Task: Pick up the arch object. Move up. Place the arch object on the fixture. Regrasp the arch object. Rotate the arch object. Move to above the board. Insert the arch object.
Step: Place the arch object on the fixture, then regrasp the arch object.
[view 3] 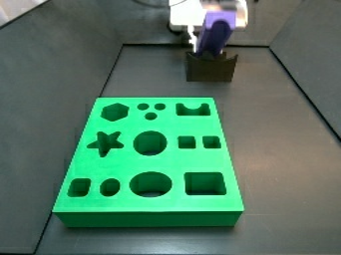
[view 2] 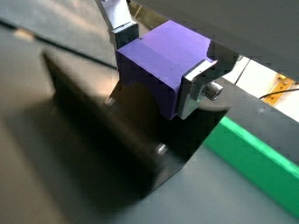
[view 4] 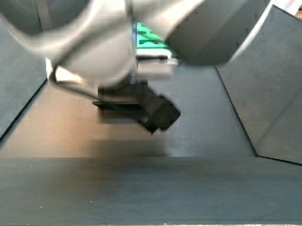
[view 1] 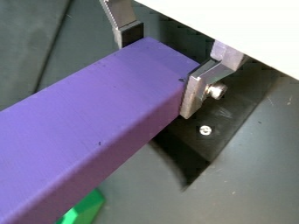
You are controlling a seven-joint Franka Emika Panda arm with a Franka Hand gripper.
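My gripper (view 1: pixel 162 61) is shut on the arch object (view 1: pixel 93 140), a long purple block. The silver fingers (view 1: pixel 198 87) press on its two opposite sides near one end. It also shows in a wrist view (view 2: pixel 163 66), held against the dark fixture (view 2: pixel 117 122). In a side view the gripper (view 3: pixel 213 25) holds the purple block (view 3: pixel 213 38) tilted, right over the dark fixture (view 3: pixel 210 68) at the far end of the floor. I cannot tell whether the block rests on the fixture. The green board (view 3: pixel 80 159) with cut-out holes lies nearer the front.
A strip of the green board's edge shows in both wrist views (view 2: pixel 257 166) (view 1: pixel 82 214). Dark walls line both sides of the floor (view 3: pixel 306 90). In a side view the blurred arm (view 4: pixel 130 35) fills the foreground and hides most of the scene.
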